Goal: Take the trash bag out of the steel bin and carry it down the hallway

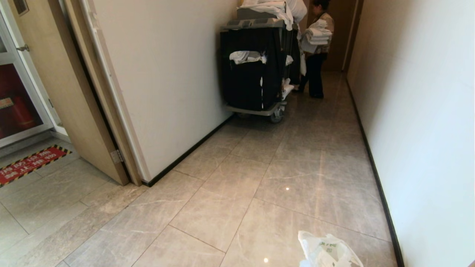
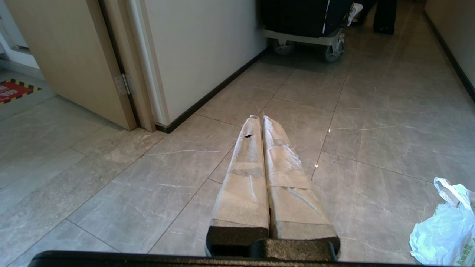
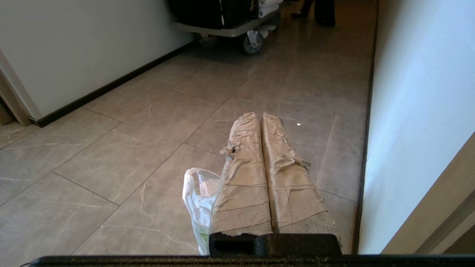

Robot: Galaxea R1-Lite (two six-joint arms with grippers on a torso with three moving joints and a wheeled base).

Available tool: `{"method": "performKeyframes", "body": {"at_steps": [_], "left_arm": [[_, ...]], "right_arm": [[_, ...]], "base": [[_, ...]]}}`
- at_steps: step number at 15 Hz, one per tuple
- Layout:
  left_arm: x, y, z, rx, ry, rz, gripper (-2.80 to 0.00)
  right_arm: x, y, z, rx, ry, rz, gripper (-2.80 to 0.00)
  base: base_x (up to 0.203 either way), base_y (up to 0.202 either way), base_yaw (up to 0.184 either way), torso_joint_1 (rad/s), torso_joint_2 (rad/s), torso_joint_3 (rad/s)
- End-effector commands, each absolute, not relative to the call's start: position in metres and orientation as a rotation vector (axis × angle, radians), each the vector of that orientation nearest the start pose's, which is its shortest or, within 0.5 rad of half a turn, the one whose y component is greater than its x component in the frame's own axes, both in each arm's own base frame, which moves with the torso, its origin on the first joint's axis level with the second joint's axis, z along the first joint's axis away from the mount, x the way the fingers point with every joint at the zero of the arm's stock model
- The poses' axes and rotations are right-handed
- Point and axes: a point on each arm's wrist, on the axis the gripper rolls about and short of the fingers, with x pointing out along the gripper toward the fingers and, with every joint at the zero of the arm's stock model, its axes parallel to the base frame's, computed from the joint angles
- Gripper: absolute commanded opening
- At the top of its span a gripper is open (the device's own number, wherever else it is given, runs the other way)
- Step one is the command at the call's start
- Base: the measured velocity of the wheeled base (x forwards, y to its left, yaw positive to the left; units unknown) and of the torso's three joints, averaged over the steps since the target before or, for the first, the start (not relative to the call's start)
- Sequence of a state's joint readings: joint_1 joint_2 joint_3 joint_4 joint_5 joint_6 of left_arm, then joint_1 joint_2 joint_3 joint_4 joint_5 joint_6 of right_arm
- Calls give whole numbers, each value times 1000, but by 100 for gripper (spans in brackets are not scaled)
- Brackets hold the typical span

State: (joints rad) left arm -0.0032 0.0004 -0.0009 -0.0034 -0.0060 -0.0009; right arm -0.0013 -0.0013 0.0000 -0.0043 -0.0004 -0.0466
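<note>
Trash bag [image 1: 328,252] lies at near right of hallway floor [image 1: 237,193], white with green print, handles up, well short of right wall [image 1: 426,111]. Right gripper [image 3: 261,118] hovers to the right of bag, taped fingers pressed together, holding nothing. Left gripper [image 2: 259,120] over bare tiles left of bag, fingers likewise together, empty. Open wooden door [image 1: 74,92] near left. Black linen cart [image 1: 256,70] stands far along left wall; person [image 1: 319,48] carrying folded towels just beyond it.
</note>
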Motion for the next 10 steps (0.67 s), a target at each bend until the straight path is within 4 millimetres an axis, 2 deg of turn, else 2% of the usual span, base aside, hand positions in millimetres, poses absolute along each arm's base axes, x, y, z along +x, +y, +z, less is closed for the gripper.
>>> {"method": "performKeyframes", "body": {"at_steps": [1,10], "left_arm": [[-23,0,76,-2,-5,-9,-280],[-23,0,76,-2,-6,-9,-280]], "right_arm": [[-23,0,76,-48,-5,0,-280],[-23,0,76,-48,-5,-3,-280]], "base": [[0,0,0,0,0,0],[0,0,0,0,0,0]]}}
